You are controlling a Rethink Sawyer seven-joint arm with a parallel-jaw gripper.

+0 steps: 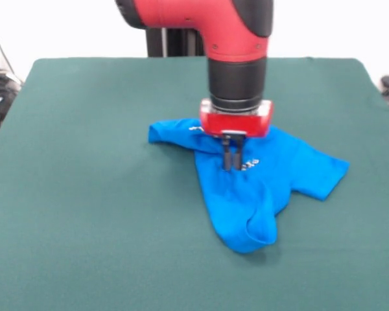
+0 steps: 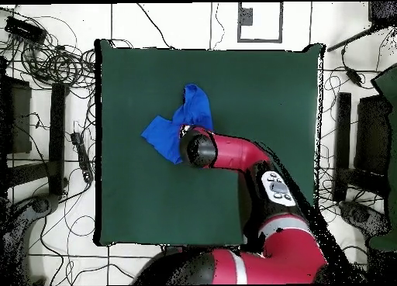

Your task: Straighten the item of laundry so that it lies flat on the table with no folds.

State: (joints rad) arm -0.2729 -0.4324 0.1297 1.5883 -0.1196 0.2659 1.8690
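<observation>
The item of laundry (image 1: 246, 201) is a bright blue T-shirt, crumpled in the middle of the green table (image 1: 84, 194). One sleeve sticks out at the right, and a thick fold bulges at its near end. Bits of white print show near the fingers. My gripper (image 1: 231, 167) points straight down from above, its two dark fingers close together with their tips pressed into the shirt's fabric near its middle. In the overhead view the shirt (image 2: 194, 112) lies on the table (image 2: 256, 89), partly under the arm's wrist (image 2: 198, 147), which hides the gripper.
Cables (image 2: 54, 66) and dark equipment lie on the floor around the table in the overhead view. The red arm (image 2: 256, 170) reaches across the table's lower right part. Wide green cloth surrounds the shirt on every side.
</observation>
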